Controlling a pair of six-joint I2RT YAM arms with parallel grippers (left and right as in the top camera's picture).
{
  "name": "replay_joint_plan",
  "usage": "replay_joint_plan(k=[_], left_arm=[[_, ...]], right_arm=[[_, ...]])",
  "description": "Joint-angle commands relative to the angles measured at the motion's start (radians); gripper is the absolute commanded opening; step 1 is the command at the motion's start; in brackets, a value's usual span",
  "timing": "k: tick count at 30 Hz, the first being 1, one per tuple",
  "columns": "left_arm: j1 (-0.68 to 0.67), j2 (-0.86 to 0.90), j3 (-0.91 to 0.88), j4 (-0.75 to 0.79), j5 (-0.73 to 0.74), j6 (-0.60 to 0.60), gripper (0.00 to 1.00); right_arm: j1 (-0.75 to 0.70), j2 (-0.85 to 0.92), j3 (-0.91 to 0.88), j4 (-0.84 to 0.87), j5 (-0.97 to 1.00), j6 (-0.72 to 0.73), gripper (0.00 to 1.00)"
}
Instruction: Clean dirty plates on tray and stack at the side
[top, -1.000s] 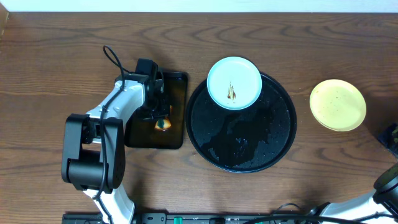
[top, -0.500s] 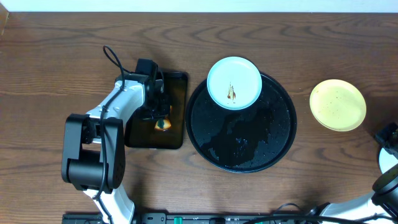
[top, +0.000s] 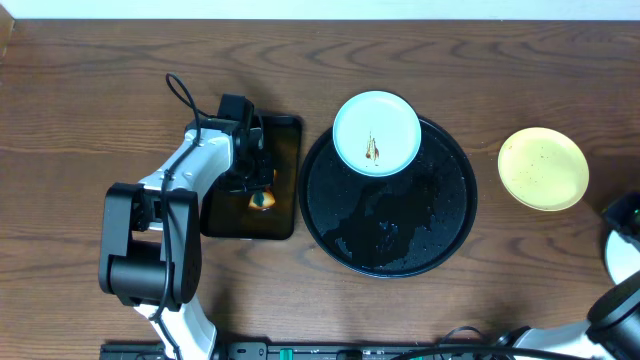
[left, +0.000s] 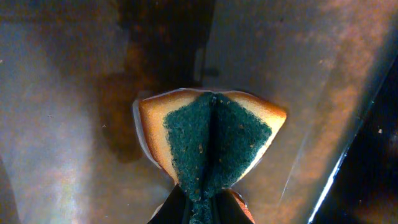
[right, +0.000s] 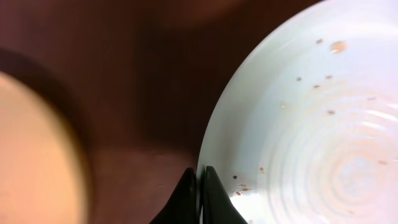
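A mint-blue plate (top: 376, 133) with a brown smear lies on the far rim of the round black tray (top: 389, 232). A pale yellow plate (top: 543, 168) lies on the wood to the right. My right gripper (right: 200, 186) is shut on the rim of a second mint-blue plate (right: 311, 124) with small brown specks; this plate shows at the overhead view's right edge (top: 622, 255). My left gripper (left: 200, 208) is shut on a folded green-and-yellow sponge (left: 211, 143) over the small rectangular tray (top: 285, 140).
The rectangular black tray is wet and streaked brown (left: 74, 93). The round tray's floor shows wet patches. Bare wood-grain tabletop (top: 540, 80) lies around the yellow plate. The left arm's body (top: 150, 250) stands at the front left.
The right gripper with its mint-blue plate has come a little into the overhead view at the right edge. The left arm and the other plates have not moved.
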Motion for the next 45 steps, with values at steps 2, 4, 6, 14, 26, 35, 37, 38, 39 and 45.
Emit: replay_joint_plan(k=[2, 4, 6, 14, 26, 35, 37, 38, 39, 45], left_arm=[[-0.001, 0.008, -0.013, -0.020, 0.008, 0.013, 0.08], [-0.001, 0.008, -0.013, -0.020, 0.008, 0.013, 0.09], [-0.001, 0.008, -0.013, -0.020, 0.008, 0.013, 0.08], [-0.001, 0.008, -0.013, -0.020, 0.008, 0.013, 0.08], [-0.001, 0.008, -0.013, -0.019, 0.008, 0.013, 0.08], [-0.001, 0.008, -0.013, -0.019, 0.008, 0.013, 0.08], [-0.001, 0.008, -0.013, -0.019, 0.008, 0.013, 0.08], [-0.001, 0.008, -0.013, -0.019, 0.008, 0.013, 0.08], [-0.001, 0.008, -0.013, -0.019, 0.008, 0.013, 0.08], [-0.001, 0.008, -0.013, -0.019, 0.008, 0.013, 0.08]], right_arm=[[0.079, -0.122, -0.003, 0.003, -0.060, 0.002, 0.01], [0.122, -0.161, -0.003, 0.008, -0.060, 0.000, 0.01], [0.169, -0.195, -0.003, 0.016, -0.060, -0.005, 0.01], [0.381, -0.257, -0.002, 0.106, -0.041, -0.058, 0.01], [0.553, -0.198, -0.003, 0.138, -0.021, -0.076, 0.01], [0.597, -0.185, -0.003, 0.121, -0.114, -0.075, 0.20], [0.617, -0.195, 0.001, 0.090, -0.135, -0.076, 0.20], [0.628, -0.198, 0.006, 0.067, -0.138, -0.076, 0.20], [0.641, -0.200, 0.014, 0.040, -0.141, -0.076, 0.20], [0.731, -0.201, 0.140, -0.164, -0.142, -0.078, 0.26]])
